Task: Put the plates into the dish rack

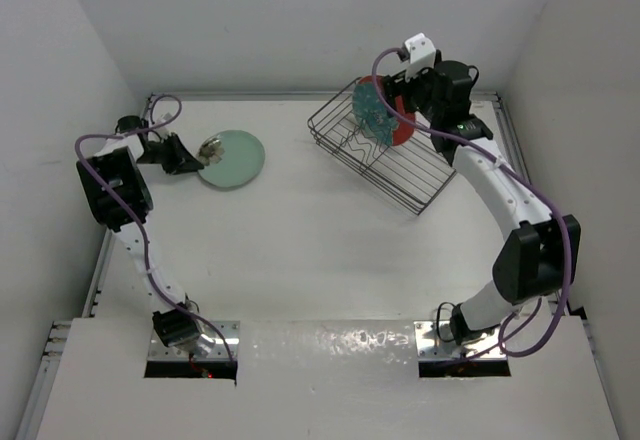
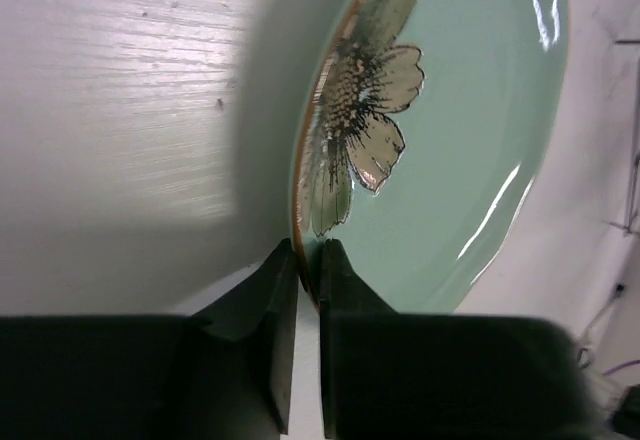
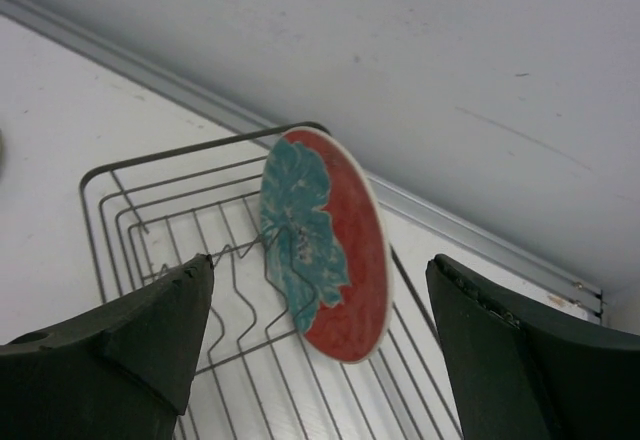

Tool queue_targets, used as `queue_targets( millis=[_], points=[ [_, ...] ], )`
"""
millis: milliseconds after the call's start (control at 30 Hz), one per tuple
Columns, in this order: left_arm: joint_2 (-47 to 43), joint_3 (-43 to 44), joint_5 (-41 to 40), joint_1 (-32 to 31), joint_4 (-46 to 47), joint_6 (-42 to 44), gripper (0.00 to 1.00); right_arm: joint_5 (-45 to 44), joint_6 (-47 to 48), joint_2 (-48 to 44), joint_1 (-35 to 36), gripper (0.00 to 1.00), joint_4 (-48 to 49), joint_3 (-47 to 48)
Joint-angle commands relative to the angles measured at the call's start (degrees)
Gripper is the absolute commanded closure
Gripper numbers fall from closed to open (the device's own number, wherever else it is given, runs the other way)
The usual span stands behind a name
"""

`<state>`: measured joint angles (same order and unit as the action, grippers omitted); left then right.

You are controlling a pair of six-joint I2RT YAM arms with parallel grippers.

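Non-task stuff I see: white worktop (image 1: 300,250), with glare and a few dark specks (image 2: 220,103) in my left wrist view. White walls (image 1: 300,20) on three sides. Far rail (image 3: 150,72), metal, runs where worktop meets back wall. Left rail (image 1: 100,275) runs down my left edge. Glossy cover board (image 1: 330,380) at the near edge, with two rectangular cutouts (image 1: 480,368).

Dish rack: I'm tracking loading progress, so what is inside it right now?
The dish rack holds one visible red plate, standing on edge among its wavy dividers. The corner behind the plate is hidden by it and the right arm.
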<state>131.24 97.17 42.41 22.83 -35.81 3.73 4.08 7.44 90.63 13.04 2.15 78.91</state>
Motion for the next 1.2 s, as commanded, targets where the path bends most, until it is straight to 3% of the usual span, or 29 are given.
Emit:
queue_targets(
  millis=[0, 167, 367, 600, 867, 1167],
  points=[
    [0.1, 0.5, 3.1, -0.2, 0.3, 0.8, 1.00, 2.1, 0.9, -2.7, 2.5, 0.15, -0.7, -1.0],
    [-4.7, 0.6, 5.3, -0.9, -0.3, 4.9, 1.00, 8.3, 3.2, -2.4, 6.3, 0.15, -4.7, -1.5],
    [-15.0, 2.6, 7.1, -4.2, -8.6, 23.0, 1.00, 15.7, 2.1, 0.4, 13.0, 0.18, -5.9, -0.4],
    [-23.3, 2.5, 7.3, -13.0, -20.1, 38.1, 1.00, 20.9, -2.6, 7.3, 18.5, 0.21, -2.5, 3.1],
    [-27.8, 3.7, 8.3, -21.7, -28.5, 45.0, 1.00, 24.2, -6.8, 15.4, 19.6, 0.19, 1.6, 6.8],
    [-29.2, 6.9, 14.7, -23.6, -34.8, 48.8, 1.00, 27.0, -9.5, 20.2, 19.9, 0.20, 1.2, 7.3]
  ],
)
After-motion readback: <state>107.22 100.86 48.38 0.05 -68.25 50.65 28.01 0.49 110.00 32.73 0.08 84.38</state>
